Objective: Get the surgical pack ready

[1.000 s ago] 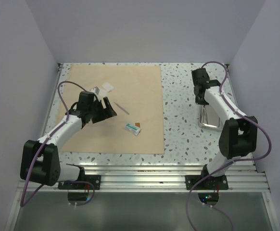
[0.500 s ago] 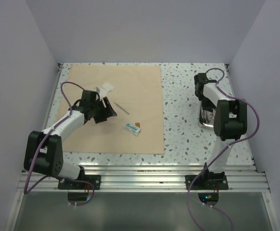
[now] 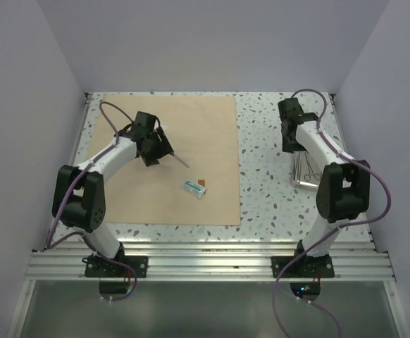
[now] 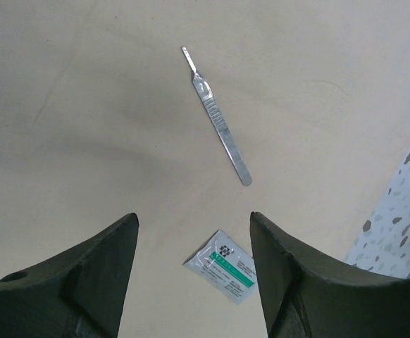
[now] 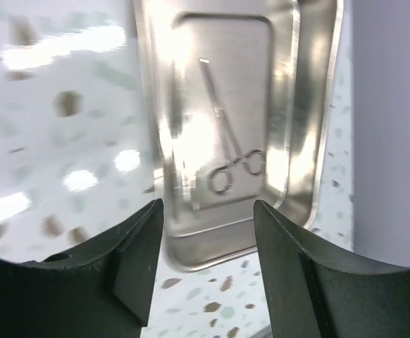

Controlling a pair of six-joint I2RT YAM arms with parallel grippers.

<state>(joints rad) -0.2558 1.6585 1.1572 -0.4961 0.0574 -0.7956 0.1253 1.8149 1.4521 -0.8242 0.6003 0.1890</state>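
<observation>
Scissors [image 5: 222, 113] loose in steel tray [image 5: 311, 105]; packet [image 4: 222, 276] print unreadable; both jaws apart, empty.

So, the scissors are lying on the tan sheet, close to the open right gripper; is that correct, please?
Not quite: the scissors lie inside the steel tray, not on the tan sheet. The right wrist view shows them there, close to the open right gripper.
</observation>
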